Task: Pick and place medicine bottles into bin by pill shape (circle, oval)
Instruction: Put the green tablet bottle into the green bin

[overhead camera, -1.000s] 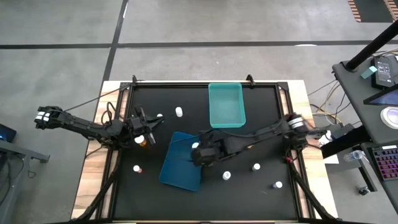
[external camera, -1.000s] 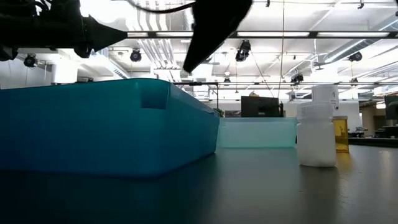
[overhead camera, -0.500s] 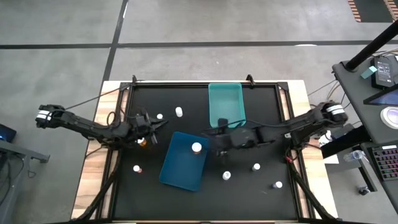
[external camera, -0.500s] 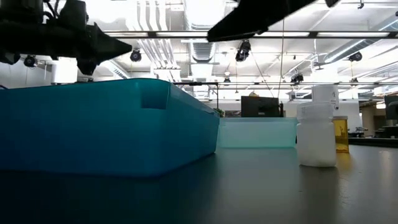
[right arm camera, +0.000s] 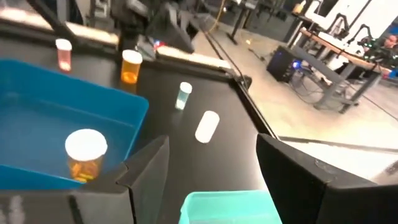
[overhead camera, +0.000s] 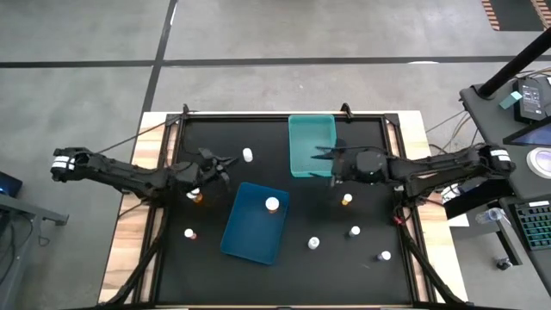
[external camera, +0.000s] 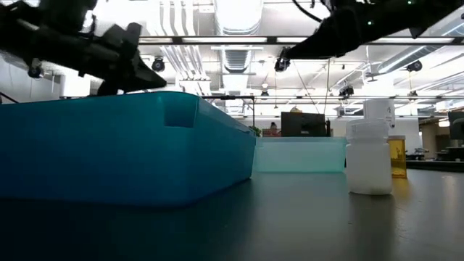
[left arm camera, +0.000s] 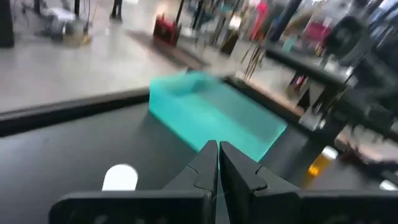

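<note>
Right pincer [overhead camera: 325,161], fingers apart, now over teal bin [overhead camera: 312,145]; left pincer [overhead camera: 225,163] together above black tabletop [overhead camera: 362,138].

An industrial lab: ceiling ducts [external camera: 181,22], concrete floor [overhead camera: 258,34], equipment desks [right arm camera: 336,50].

On the black table [overhead camera: 258,138], a dark blue bin [overhead camera: 251,232] at nine o'clock holds one bottle [overhead camera: 272,204]; the teal bin [overhead camera: 310,138] sits at twelve, right claw [overhead camera: 320,155] over it.
</note>
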Controlling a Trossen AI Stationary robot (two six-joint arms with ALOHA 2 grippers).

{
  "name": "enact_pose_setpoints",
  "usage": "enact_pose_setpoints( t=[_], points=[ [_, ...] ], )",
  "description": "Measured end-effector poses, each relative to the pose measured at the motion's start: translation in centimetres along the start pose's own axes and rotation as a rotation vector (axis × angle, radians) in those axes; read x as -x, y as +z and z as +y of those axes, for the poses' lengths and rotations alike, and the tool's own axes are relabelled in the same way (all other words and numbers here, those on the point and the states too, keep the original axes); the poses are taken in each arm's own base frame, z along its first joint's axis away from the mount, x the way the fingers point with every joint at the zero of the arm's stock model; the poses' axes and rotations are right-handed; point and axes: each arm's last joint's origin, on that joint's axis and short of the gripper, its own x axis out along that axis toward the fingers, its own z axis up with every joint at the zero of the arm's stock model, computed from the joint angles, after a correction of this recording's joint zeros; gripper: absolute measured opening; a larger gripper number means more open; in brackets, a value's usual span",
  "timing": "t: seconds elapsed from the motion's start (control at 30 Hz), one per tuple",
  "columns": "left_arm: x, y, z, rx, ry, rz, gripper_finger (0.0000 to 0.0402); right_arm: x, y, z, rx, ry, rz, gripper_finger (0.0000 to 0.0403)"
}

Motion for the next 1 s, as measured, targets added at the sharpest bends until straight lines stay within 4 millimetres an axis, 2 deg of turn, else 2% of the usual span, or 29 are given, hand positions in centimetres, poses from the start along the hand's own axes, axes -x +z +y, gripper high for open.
enact_pose_setpoints(
  t=[0.17,0.27,0.37,0.47,0.6,0.8,1.0],
  points=[
    [-1.0,1.5,-0.1,0.023,0.069,0.220,0.0000,1.6,0.7,-1.0,-0.066,-0.030,-0.069,0.0233],
    [-0.9,2.4,0.1,0.045,0.137,0.397,0.0000,2.3,1.3,-1.4,-0.092,-0.038,-0.107,0.0234],
    [-0.2,3.4,0.6,0.038,0.279,0.555,0.0000,2.9,1.8,-1.6,-0.088,-0.047,-0.140,0.0236],
    [-0.1,4.7,1.3,0.056,0.411,0.624,0.0000,3.4,2.4,-1.9,-0.071,-0.069,-0.196,0.0234],
    [-0.8,5.7,1.9,0.074,0.480,0.641,0.0000,4.0,3.1,-2.3,-0.033,-0.102,-0.267,0.0233],
    [-2.1,4.8,2.8,0.098,0.515,0.732,0.0008,4.0,2.9,-2.2,-0.020,-0.095,-0.237,0.0231],
    [-3.4,3.5,3.2,0.084,0.553,0.796,0.0085,3.7,2.8,-2.1,-0.002,-0.093,-0.223,0.0231]
  ],
)
